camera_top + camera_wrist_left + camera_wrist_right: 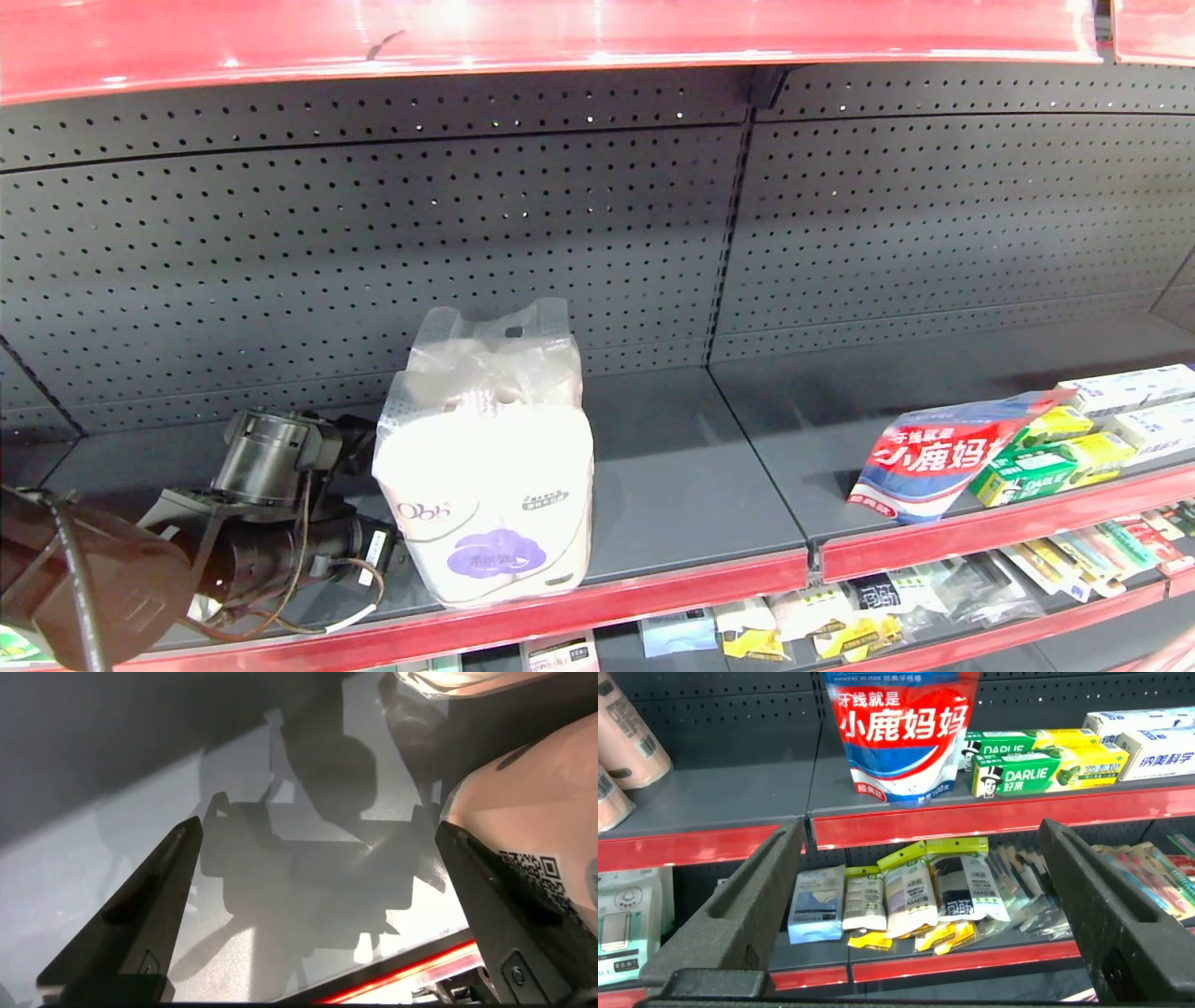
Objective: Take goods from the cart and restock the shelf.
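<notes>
head view puts the toilet paper pack upright near the red front lip of the shelf, likely faced out for shoppers, while the left pincer sits spread open just beside it, gripping nothing, and the right pincer is likewise open and empty.

A shop is indicated. A dark shelf is fitted with a perforated back panel and a red edge rail. Packaged goods are displayed: a roll pack, a pouch, toothpaste boxes, and packets on the tier below.
</notes>
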